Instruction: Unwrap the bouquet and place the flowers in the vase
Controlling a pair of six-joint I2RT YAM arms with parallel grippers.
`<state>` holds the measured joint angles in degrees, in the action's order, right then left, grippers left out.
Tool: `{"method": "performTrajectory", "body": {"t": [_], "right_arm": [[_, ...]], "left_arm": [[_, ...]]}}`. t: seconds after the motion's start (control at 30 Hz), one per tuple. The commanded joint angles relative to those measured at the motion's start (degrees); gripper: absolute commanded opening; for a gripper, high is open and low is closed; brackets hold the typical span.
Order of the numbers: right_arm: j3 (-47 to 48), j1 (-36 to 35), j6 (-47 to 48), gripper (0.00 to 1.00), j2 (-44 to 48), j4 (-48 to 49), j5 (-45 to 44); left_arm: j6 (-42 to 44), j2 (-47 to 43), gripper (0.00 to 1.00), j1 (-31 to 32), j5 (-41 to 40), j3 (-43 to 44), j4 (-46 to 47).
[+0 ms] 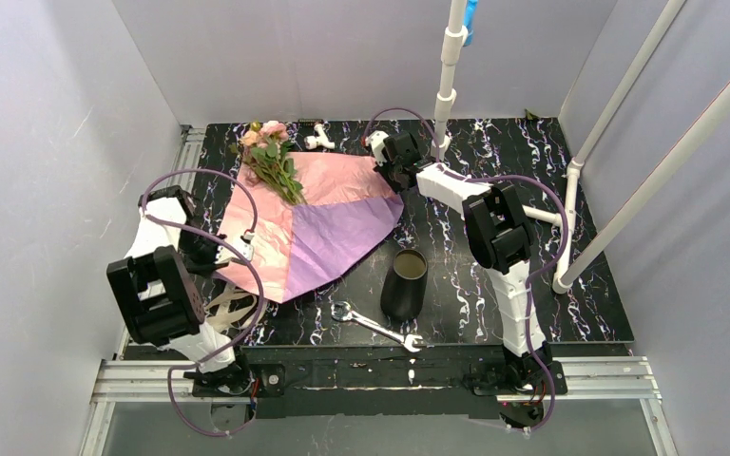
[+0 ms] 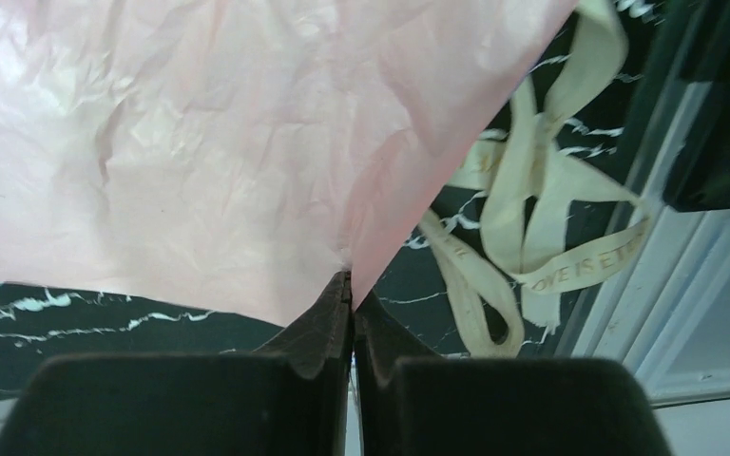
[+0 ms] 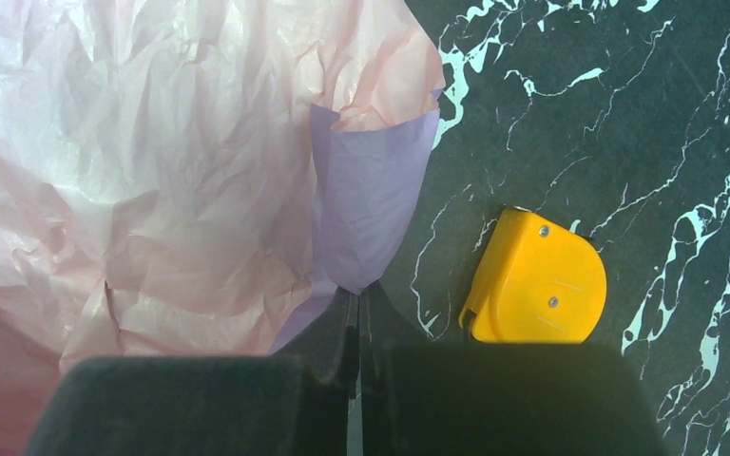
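Sheet of crinkled pink-and-purple wrapping paper spread open, left gripper clamped on its left edge, right gripper pinching its right corner

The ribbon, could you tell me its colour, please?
Beige; the ribbon shows best in the left wrist view.

Black marbled table under spread pink-purple paper, beige ribbon, black vase, wrench, yellow tape measure

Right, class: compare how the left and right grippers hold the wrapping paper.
The left gripper pinches a pink edge, the right gripper a purple fold. The left gripper sits near the beige ribbon, the right gripper beside a yellow tape measure. Both are shut on the wrapping paper.
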<state>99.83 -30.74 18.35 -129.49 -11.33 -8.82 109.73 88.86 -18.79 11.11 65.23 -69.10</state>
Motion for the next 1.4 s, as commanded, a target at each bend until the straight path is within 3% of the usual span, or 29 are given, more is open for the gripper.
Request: {"method": "performTrajectory", "body": {"t": [0.0,0.13,0.43,0.47,0.53,0.63,0.73,0.83,0.97,1.1,1.37], "right_arm": [[0.0,0.8,-0.7,0.01,0.7,2.7,-3.3],[0.9,0.9,-1.6,0.01,-0.3,3.0,-3.8],[10.6,0.7,-2.9,0.01,-5.9,-2.2,1.4],[11.1,0.7,-2.8,0.10,-6.1,-2.7,2.0],[11.4,0.7,-3.0,0.31,-5.5,-4.0,2.9],[10.2,0.7,-3.5,0.58,-3.0,-5.0,3.8],[8.0,0.4,-3.9,0.80,0.0,-5.2,3.1],[6.2,0.4,-4.2,0.88,2.8,-5.0,3.8],[5.6,0.3,-4.6,0.93,5.9,-5.0,5.6],[5.3,0.3,-5.0,0.98,8.7,-5.3,10.7],[1.0,0.3,-4.3,0.98,15.2,0.7,20.2]], "left_arm": [[-1.6,3.8,0.00,-1.8,-8.3,-1.1,8.4],[-6.0,12.3,0.00,-2.5,-15.8,2.5,13.4],[-13.7,18.7,0.00,-3.6,-14.7,11.8,14.6],[-14.4,18.1,0.02,-3.6,-13.6,11.9,14.5],[-16.9,16.5,0.32,-3.7,-11.3,12.6,13.6],[-22.3,15.4,0.64,-4.7,-4.0,18.5,7.5],[-29.4,17.4,0.72,-8.1,3.3,28.9,1.3],[-36.6,20.9,0.93,-10.3,11.8,41.1,-4.1],[-47.5,21.7,0.98,-9.4,19.5,50.8,-3.6],[-57.4,23.0,0.98,-6.1,22.4,55.5,-2.3],[-75.0,21.4,0.97,4.6,28.9,45.8,5.0]]}}
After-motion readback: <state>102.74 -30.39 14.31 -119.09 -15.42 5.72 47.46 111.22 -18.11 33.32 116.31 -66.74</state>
